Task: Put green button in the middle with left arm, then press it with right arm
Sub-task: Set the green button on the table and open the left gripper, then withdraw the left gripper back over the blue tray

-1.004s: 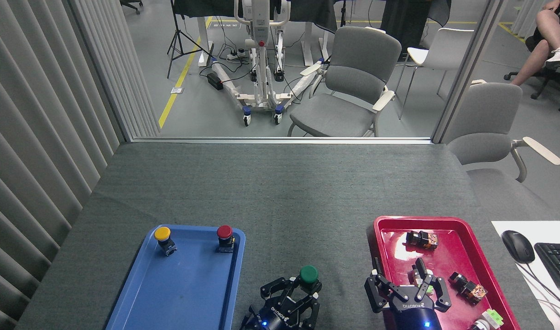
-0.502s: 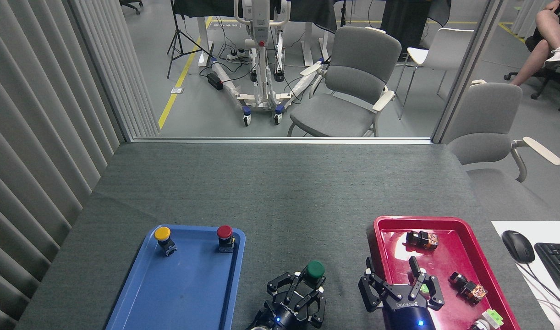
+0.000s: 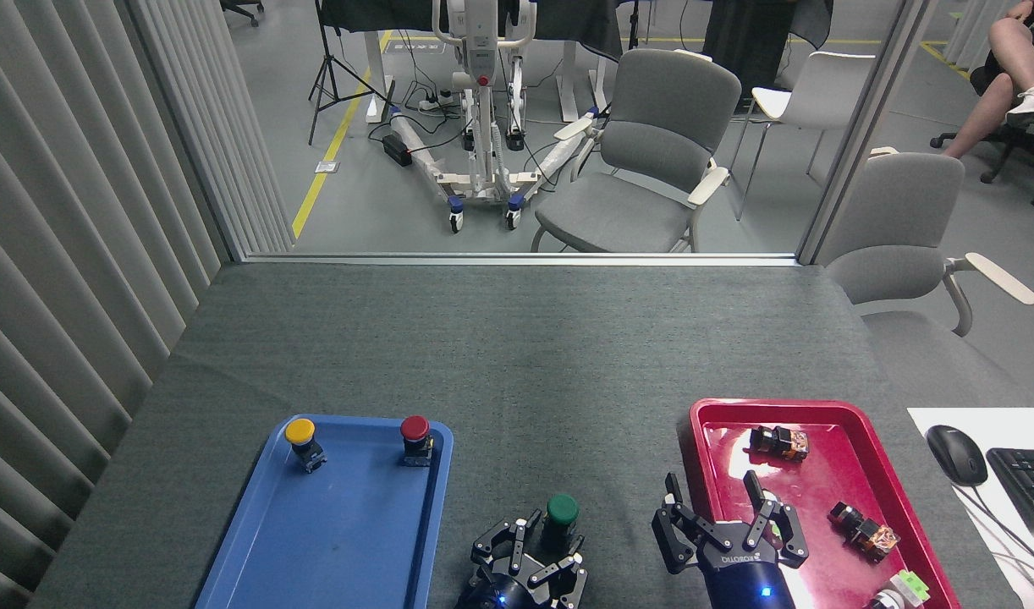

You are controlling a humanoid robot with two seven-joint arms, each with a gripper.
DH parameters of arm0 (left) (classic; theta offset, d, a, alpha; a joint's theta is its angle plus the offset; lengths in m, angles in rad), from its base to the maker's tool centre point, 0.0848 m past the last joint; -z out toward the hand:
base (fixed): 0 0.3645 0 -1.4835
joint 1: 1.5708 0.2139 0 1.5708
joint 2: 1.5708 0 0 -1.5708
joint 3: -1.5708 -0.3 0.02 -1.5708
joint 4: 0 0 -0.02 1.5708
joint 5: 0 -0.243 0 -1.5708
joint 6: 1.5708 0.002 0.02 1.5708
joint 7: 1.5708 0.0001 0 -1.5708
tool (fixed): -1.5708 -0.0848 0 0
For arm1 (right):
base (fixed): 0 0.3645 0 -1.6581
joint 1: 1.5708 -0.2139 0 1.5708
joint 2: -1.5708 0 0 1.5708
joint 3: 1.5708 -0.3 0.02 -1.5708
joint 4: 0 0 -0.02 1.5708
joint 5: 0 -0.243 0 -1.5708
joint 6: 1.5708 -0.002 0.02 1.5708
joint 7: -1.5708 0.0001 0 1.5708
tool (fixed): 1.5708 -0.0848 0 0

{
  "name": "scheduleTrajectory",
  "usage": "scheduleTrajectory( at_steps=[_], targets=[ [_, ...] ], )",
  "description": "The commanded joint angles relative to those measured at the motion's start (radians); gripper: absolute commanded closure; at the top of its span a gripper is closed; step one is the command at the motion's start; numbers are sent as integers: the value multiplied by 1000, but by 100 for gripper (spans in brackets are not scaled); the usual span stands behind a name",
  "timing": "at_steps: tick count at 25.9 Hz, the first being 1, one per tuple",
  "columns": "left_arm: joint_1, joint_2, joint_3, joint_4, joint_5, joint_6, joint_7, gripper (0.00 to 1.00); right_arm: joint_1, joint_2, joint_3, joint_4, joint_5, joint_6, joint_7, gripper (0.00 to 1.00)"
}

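A grey-clothed bench [image 3: 517,338] faces a room of grey chairs [image 3: 652,152]. The green button [image 3: 561,512] stands between blue tray [image 3: 255,541] and red tray [image 3: 906,524], just beyond the left gripper [image 3: 530,562], jaws spread; right gripper [image 3: 724,533] jaws also spread, empty.

Dark-green button [image 3: 562,509]; yellow button [image 3: 299,431] and red button [image 3: 414,427] on blue tray [image 3: 331,541]; red tray [image 3: 838,495].

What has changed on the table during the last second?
The left tool moved the green button slightly right, then back toward the robot; its grip is unclear. The open right tool drifted left at the red tray edge. The yellow button and red button stayed put.
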Motion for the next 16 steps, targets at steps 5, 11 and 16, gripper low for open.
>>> scheduleTrajectory(
  at_steps=[5,11,16],
  targets=[
    [97,16,-1,-170,-4,-3,8,1,-4,-1,32,3,0,3,-3,7],
    [286,259,76,-591,-1,16,3,1,-7,-9,118,3,1,1,-4,52],
    [436,458,348,-868,26,-27,-6,1,-6,-11,214,4,41,3,-6,95]
  ],
)
